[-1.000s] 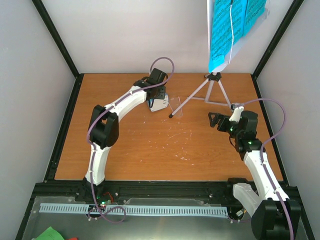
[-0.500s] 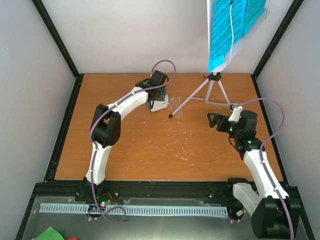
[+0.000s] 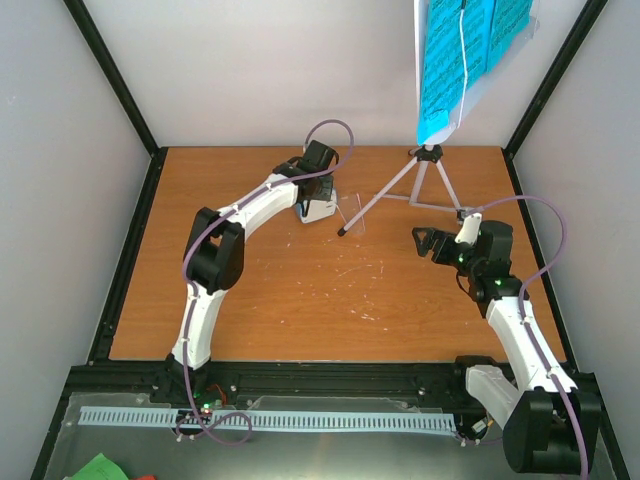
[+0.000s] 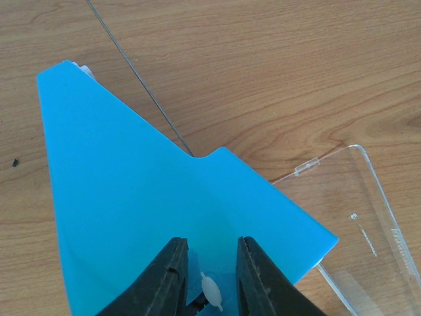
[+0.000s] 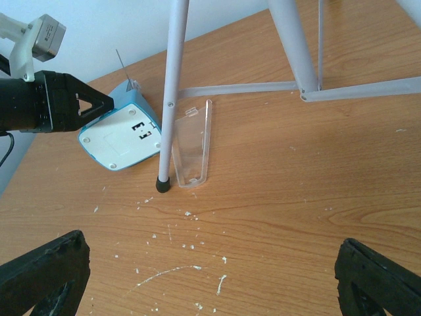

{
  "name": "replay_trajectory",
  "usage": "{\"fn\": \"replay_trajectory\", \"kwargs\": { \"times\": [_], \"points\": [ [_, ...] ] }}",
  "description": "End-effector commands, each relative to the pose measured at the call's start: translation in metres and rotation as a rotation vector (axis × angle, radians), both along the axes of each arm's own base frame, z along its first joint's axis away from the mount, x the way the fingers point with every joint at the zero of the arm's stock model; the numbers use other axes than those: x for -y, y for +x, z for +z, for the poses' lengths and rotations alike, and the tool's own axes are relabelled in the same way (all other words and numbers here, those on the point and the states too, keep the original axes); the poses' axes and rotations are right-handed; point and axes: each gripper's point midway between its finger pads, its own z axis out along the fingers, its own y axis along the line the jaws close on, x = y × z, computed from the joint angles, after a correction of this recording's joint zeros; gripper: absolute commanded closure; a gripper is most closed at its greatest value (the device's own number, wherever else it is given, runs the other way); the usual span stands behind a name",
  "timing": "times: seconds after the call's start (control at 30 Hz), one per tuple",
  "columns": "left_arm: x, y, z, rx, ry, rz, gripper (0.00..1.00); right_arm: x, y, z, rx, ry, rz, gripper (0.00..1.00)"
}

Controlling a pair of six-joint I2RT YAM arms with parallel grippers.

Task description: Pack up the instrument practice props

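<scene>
Left wrist: jaws narrow over metronome [image 4: 131, 197]

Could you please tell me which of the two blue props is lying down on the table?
The light-blue metronome, on its side at the left gripper; the bright-blue sheet music sits up on the music stand.

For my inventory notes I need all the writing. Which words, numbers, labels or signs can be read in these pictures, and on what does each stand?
Nothing can be read with certainty.
sheet-music pages: dark printed rows, too small to read.
metronome, white underside: a few dark marks, perhaps only slots; not legible.
clear plastic cover: no print visible.
</scene>
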Motion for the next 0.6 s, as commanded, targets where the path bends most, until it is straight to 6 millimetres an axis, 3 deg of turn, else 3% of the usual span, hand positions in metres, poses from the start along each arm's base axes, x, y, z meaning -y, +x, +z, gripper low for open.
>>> {"fn": "replay_trajectory", "kwargs": {
  "times": [0.0, 0.23, 0.4, 0.57],
  "points": [
    [-0.003, 0.003, 0.000, 0.001, 0.029, 0.002, 0.79, -0.004, 0.002, 0.002, 0.008, -0.001, 0.021, 0.00],
    [-0.011, -0.009, -0.003, -0.015, 0.044, 0.006, 0.87, -0.006, 0.005, 0.001, -0.001, 0.016, 0.027, 0.00],
    [-0.021, -0.020, 0.006, -0.004, 0.068, -0.004, 0.98, -0.007, 0.004, 0.002, -0.003, 0.033, 0.027, 0.00],
    [-0.028, -0.042, 0.012, -0.008, 0.052, -0.044, 1.00, -0.006, 0.001, 0.002, -0.010, 0.033, 0.020, 0.00]
  ]
}}
